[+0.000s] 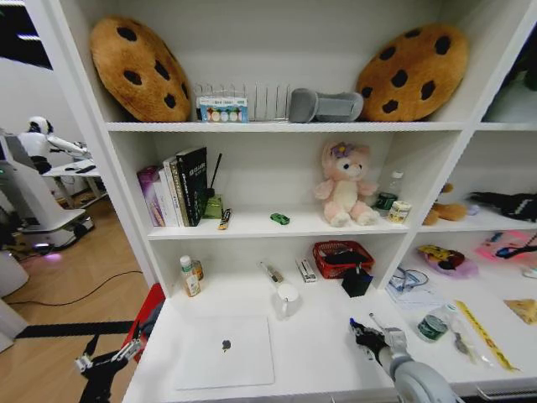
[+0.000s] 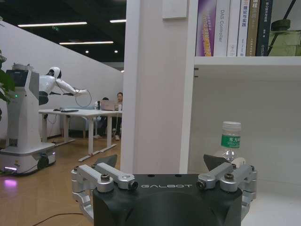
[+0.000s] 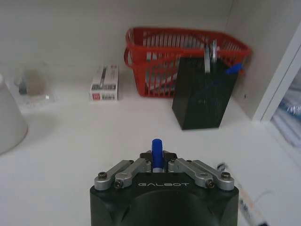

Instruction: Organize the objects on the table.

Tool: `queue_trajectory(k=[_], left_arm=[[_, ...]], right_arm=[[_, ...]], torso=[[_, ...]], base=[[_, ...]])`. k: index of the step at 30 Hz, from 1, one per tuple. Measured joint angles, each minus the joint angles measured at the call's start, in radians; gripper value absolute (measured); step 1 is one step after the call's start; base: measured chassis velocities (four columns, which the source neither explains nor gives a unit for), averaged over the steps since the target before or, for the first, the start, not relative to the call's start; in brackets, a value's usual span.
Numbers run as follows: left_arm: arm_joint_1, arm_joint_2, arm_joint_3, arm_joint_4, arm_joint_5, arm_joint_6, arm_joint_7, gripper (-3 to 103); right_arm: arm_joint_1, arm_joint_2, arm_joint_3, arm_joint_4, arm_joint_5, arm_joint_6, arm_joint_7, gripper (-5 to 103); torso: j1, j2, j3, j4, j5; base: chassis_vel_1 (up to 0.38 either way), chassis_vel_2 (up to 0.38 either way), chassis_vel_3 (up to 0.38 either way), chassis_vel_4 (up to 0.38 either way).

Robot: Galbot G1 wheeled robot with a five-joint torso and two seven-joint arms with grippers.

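White shelving rises over the long white bench [image 1: 319,353] I'm working at, its alcove holding the clutter. Largest of the task's things is the flat silver laptop [image 1: 225,351], closed on the bench well off to the left of my right pincer [image 1: 362,332]. That right pincer hangs low over the bench and is clenched on a blue-capped white marker [image 3: 156,153], the cap poking out between its closed fingers. Ahead of it stands a black angular pen holder [image 3: 203,92] with pens already in it, just in front of a red wire basket [image 3: 164,52]. A tiny green toy car [image 1: 279,218] sits on the shelf above. My left pincer [image 2: 164,181] is parked low beside the bench's left end, fingers spread and holding nothing. I judge the step in hand is carrying the marker to the holder; next calls for lifting, aligning above its mouth, then letting go.
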Motion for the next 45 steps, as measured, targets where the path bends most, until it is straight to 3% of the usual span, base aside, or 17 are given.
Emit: queue_trajectory(k=[10,18,23,37,45], left_arm=[[0.003,-0.009,0.001,-0.015,0.005,0.001,-0.005,100],[0.008,-0.022,0.003,-0.028,0.018,0.004,-0.009,100],[-0.003,-0.009,0.012,-0.032,0.024,0.016,-0.017,100],[-0.015,-0.001,0.019,-0.047,0.029,0.020,-0.020,100],[-0.016,-0.002,0.019,-0.047,0.030,0.021,-0.020,100]], right_arm=[[0.183,-0.045,-0.008,-0.036,-0.235,0.219,0.017,11],[0.327,-0.066,-0.077,-0.151,-0.283,0.295,0.036,11],[0.372,-0.065,-0.093,-0.224,-0.298,0.325,0.036,11],[0.559,-0.053,-0.204,-0.432,-0.295,0.368,0.010,11],[0.598,-0.051,-0.241,-0.459,-0.291,0.374,0.007,11]], torso=[[0.000,0.000,0.000,0.0000,0.0001],[0.000,0.000,0.000,0.0002,0.0000],[0.000,0.000,0.000,-0.0006,-0.0002],[0.000,0.000,0.000,0.0000,-0.0001],[0.000,0.000,0.000,0.0003,0.0000]], base=[[0.000,0.000,0.000,0.000],[0.000,0.000,0.000,0.000],[0.000,0.000,0.000,0.000],[0.000,0.000,0.000,0.000],[0.000,0.000,0.000,0.000]])
